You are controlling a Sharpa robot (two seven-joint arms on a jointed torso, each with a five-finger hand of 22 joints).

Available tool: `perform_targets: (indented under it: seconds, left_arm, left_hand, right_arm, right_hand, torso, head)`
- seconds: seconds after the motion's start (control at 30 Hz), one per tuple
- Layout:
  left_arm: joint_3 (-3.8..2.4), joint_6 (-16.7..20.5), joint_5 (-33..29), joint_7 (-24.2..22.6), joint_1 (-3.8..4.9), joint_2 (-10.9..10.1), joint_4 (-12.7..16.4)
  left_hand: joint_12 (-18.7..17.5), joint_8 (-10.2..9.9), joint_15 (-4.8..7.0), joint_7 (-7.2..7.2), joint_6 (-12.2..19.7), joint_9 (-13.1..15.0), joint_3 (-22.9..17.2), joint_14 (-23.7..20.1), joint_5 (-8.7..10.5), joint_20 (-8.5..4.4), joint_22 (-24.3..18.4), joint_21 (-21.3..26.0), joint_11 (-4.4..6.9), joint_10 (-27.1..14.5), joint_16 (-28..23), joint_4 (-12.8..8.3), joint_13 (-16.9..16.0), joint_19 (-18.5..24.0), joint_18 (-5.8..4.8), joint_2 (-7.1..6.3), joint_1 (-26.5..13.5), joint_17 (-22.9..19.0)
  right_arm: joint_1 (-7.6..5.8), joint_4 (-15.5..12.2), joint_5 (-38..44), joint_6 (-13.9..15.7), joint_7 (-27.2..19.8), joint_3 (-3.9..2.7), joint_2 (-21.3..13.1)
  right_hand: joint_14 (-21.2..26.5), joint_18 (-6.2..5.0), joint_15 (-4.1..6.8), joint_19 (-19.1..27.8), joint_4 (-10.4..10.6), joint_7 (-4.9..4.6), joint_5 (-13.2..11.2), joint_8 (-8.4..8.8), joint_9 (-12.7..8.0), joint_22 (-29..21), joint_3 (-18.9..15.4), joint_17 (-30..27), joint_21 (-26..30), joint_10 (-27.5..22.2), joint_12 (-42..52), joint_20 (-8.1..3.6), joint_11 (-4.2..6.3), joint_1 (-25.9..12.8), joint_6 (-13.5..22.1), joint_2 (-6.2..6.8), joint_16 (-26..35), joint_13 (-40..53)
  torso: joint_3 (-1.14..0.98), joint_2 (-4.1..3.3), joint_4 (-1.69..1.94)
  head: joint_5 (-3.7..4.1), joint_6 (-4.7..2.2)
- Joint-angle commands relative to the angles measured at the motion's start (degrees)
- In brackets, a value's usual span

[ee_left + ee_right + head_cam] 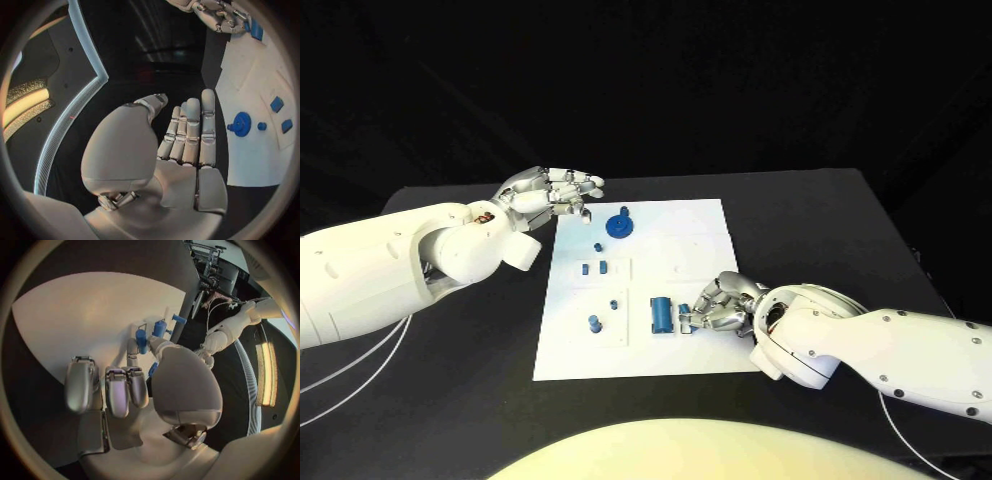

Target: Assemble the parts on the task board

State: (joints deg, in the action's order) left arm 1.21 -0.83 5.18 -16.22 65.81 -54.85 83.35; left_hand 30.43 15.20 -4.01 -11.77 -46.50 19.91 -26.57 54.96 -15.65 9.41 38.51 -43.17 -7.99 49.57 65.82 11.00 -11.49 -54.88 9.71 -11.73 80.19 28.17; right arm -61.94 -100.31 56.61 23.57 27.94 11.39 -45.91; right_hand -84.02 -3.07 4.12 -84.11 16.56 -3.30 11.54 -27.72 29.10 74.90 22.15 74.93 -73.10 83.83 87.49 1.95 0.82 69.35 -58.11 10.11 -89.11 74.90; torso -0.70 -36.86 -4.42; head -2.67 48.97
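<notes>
Right hand (720, 305) holding small blue part (685, 320), left hand (553, 192) empty

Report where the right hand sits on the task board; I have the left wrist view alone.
Observer: In the head view the right hand is over the near right part of the task board, close to a blue rectangular block.
Operator: Say whether it holds a part.
Observer: Yes. The right wrist view shows a small blue part between the fingers of that hand.
Operator: Place the left hand against the board.
Observer: In the head view the left hand hovers off the board's far left corner, above the black table, holding nothing.
</notes>
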Motion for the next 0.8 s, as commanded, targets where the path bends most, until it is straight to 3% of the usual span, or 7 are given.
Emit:
perform_targets:
  seconds: [0.03, 0.43, 0.53, 0.8]
  left_arm:
    - [-0.03, -0.9, -0.2, 0.4, 0.02, 0.0, 0.1]
    - [-0.03, -1.0, -0.2, 0.9, 0.02, 0.0, 0.0]
    - [-0.03, -1.1, -0.2, 0.9, 0.01, 0.1, -0.1]
    - [-0.03, -1.2, -0.2, 0.9, 0.01, 0.3, -0.3]
  left_hand:
    - [0.4, 0.4, -0.10, -0.01, 0.3, -0.1, 0.1, -0.3, -0.38, -0.06, -0.1, 0.2, -0.16, -0.4, -0.2, 0.3, 0.1, -0.4, 0.78, 0.32, -0.5, 0.0]
    - [0.4, 0.4, -0.13, -0.02, 0.3, -0.1, 0.1, -0.3, -0.39, -0.01, -0.2, 0.4, -0.18, -0.5, -0.1, 0.8, 0.1, -0.5, 0.78, 0.58, -0.8, 0.0]
    - [0.4, 0.4, -0.13, -0.02, 0.4, -0.1, 0.1, -0.3, -0.40, -0.01, -0.2, 0.4, -0.18, -0.5, -0.1, 0.8, 0.1, -0.5, 0.78, 0.62, -0.8, 0.0]
    - [0.4, 0.4, -0.12, 0.00, 0.3, -0.1, 0.1, -0.3, -0.40, 0.00, -0.2, 0.4, -0.17, -0.5, -0.1, 0.9, 0.1, -0.5, 0.79, 0.68, -0.8, 0.0]
  right_arm:
    - [0.24, -0.1, 0.8, -3.0, 0.6, 0.13, 0.2]
    - [0.27, -0.5, 1.0, -2.2, 0.2, 0.13, 0.1]
    - [0.28, -0.6, 1.1, -1.8, 0.1, 0.13, 0.1]
    - [0.39, -1.2, 2.4, -1.6, -0.1, 0.13, -0.3]
  right_hand:
    - [-5.2, -0.14, 0.17, -1.0, 0.0, -0.15, -0.1, 0.10, 0.0, 9.1, -0.4, 11.2, 0.3, 4.4, -0.4, -0.03, -0.07, -0.9, 0.2, 0.01, 0.2, 12.6]
    - [-5.2, -0.20, 0.15, -0.9, 0.1, -0.17, -0.2, -0.06, 0.3, 9.0, -1.2, 11.0, 0.7, 4.3, -0.6, -0.01, -0.10, -3.8, 0.2, -0.52, 0.3, 12.6]
    - [-5.2, -0.19, 0.12, -1.0, 0.1, -0.18, -0.4, -0.21, 0.5, 9.1, -3.2, 11.1, 0.8, 4.4, -0.5, 0.02, -0.12, -7.6, 0.0, -0.39, 0.3, 12.7]
    - [-5.2, -0.20, 0.24, -1.0, 0.1, -0.02, -0.4, -0.41, 0.8, 9.1, -5.3, 11.1, 0.8, 4.4, -0.5, -0.07, 0.01, -9.8, 0.0, -0.30, 0.3, 12.7]
  torso:
    - [0.00, 0.02, -0.02]
    - [-0.04, -0.01, 0.01]
    - [-0.03, 0.00, -0.01]
    - [-0.04, 0.01, -0.01]
  head:
    - [-0.05, 0.04]
    - [-0.08, 0.02]
    - [-0.11, 0.03]
    - [-0.13, 0.00]
